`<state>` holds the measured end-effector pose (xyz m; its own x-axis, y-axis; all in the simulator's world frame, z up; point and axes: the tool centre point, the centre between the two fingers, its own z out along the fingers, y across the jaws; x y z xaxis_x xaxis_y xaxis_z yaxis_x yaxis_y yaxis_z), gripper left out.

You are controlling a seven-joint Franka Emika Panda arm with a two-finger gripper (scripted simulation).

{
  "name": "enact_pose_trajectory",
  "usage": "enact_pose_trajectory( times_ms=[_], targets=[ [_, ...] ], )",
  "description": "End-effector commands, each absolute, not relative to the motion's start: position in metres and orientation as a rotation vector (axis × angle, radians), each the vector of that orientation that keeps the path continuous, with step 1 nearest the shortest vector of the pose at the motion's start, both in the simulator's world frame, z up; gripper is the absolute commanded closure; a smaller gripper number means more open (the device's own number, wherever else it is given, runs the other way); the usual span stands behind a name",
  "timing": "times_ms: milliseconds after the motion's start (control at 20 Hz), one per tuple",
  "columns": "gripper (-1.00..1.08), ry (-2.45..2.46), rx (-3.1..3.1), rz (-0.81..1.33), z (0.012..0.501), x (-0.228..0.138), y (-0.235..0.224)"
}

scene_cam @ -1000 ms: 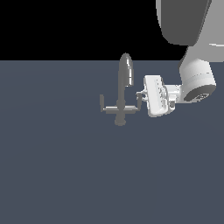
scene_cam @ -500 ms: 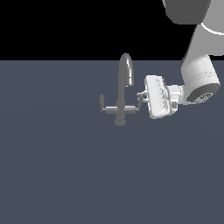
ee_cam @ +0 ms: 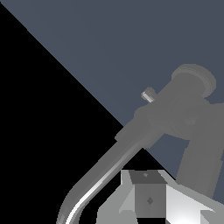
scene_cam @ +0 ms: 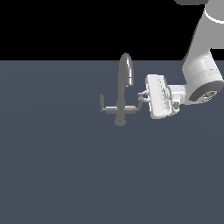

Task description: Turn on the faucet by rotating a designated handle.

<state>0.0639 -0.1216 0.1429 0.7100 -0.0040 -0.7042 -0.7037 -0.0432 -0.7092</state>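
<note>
The faucet [scene_cam: 121,94] stands on the dark tabletop [scene_cam: 65,166], its arched spout rising from a round base. The handle [scene_cam: 141,99] is the upturned stub on the crossbar arm toward the exterior view's right of the spout. The tool [scene_cam: 142,99] is at that stub, fingertips close around it; whether they actually pinch it I cannot tell. It looks like rigid, smooth metal, likely slippery, turning about the base, so I would take the stub high, near its free upper end. No containers are visible here.
</note>
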Motion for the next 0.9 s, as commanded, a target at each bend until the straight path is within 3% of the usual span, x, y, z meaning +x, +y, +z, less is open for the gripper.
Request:
enact_pose_trajectory(
  times_ms=[0,700,850],
  targets=[
    [1.08,0.605,-1.523,0.629,0.14,0.057,-0.122],
    [1.08,0.602,-1.524,0.629,0.126,0.019,-0.124],
    [1.08,0.599,-1.54,0.589,0.123,0.032,-0.123]
  ],
)
